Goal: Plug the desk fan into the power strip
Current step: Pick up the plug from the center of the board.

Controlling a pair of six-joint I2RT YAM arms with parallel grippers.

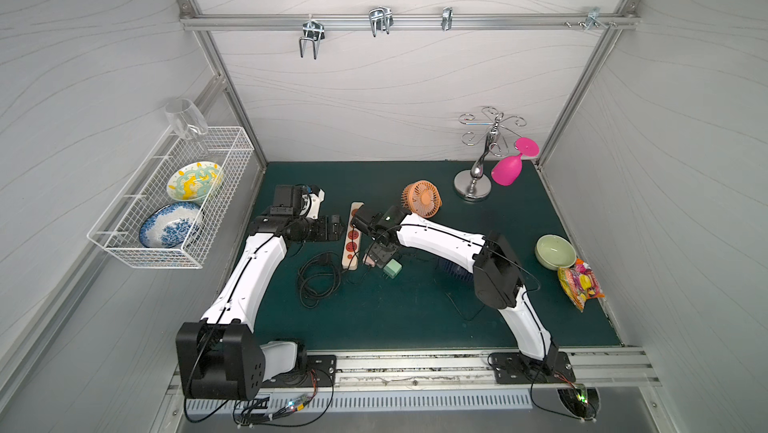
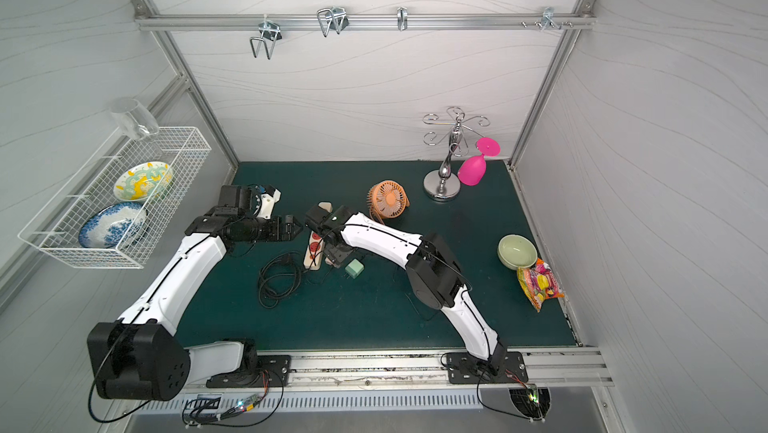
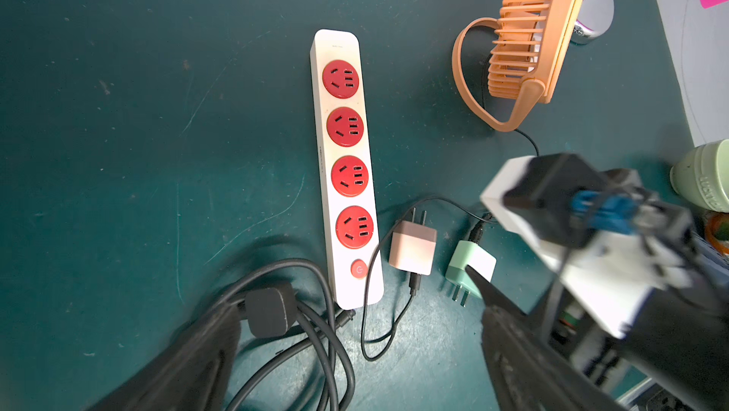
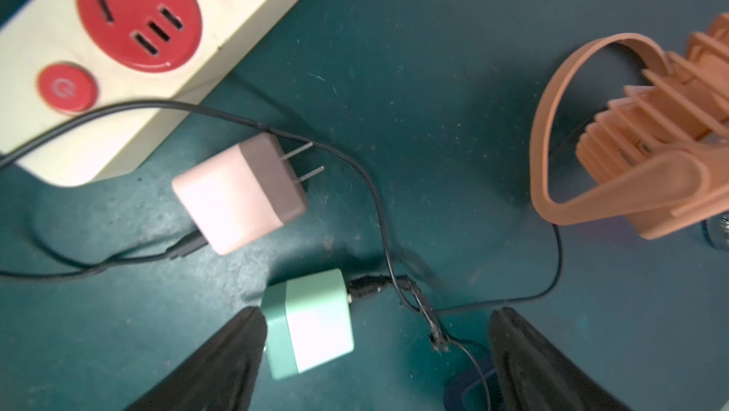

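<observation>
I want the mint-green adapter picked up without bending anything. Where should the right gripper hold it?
Take the mint-green adapter across its two flat side faces, coming down from above. It lies flat on the mat, prongs at one end, cable plug at the other, so only the sides are free.

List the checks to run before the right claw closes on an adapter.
1. Right claw open: ok.
2. Left claw open: ok.
3. Power strip has four sockets free: ok.
4. Green adapter centred in right claw: not ok, it lies by one finger.
5. Green adapter, not pink adapter, feeds the desk fan: cannot tell, cords cross.
</observation>
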